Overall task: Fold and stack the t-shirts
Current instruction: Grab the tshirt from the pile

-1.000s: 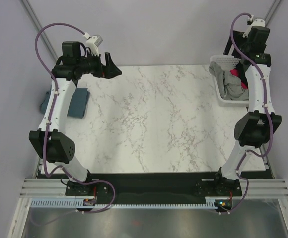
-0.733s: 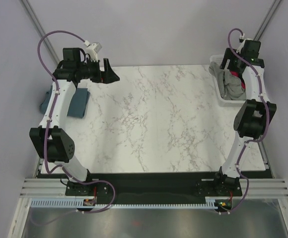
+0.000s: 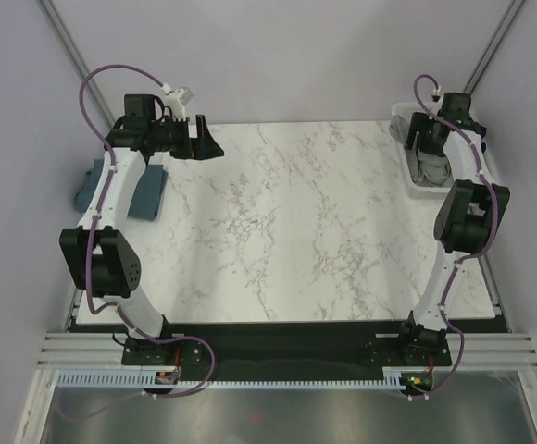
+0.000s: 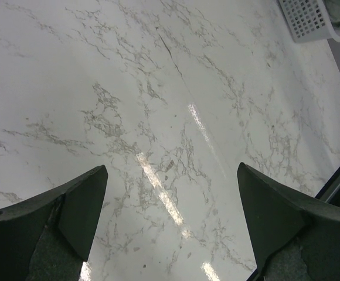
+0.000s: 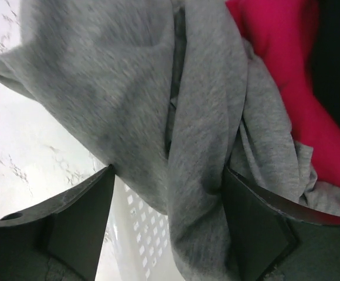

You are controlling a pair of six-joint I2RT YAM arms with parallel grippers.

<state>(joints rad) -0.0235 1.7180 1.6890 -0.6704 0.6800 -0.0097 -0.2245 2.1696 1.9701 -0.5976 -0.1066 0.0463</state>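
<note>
The right gripper [image 5: 167, 187] is starting to close, and nothing is gripped yet. A hanging fold of the soft grey t-shirt [image 5: 129, 88] is seen between its two black fingers [image 5: 76, 228]. This shirt is draped over the rim of the white plastic basket [image 5: 138, 234] at the far right of the marble table [image 3: 278, 213], with a bright pink t-shirt [image 5: 275, 58] beside it. Only grey cloth should be pinched, deep in the fold, so the pink one is not dragged out too. The left gripper [image 4: 173, 199] is held open and empty above the table. A folded teal-blue t-shirt [image 3: 146, 192] is laid at the left edge.
</note>
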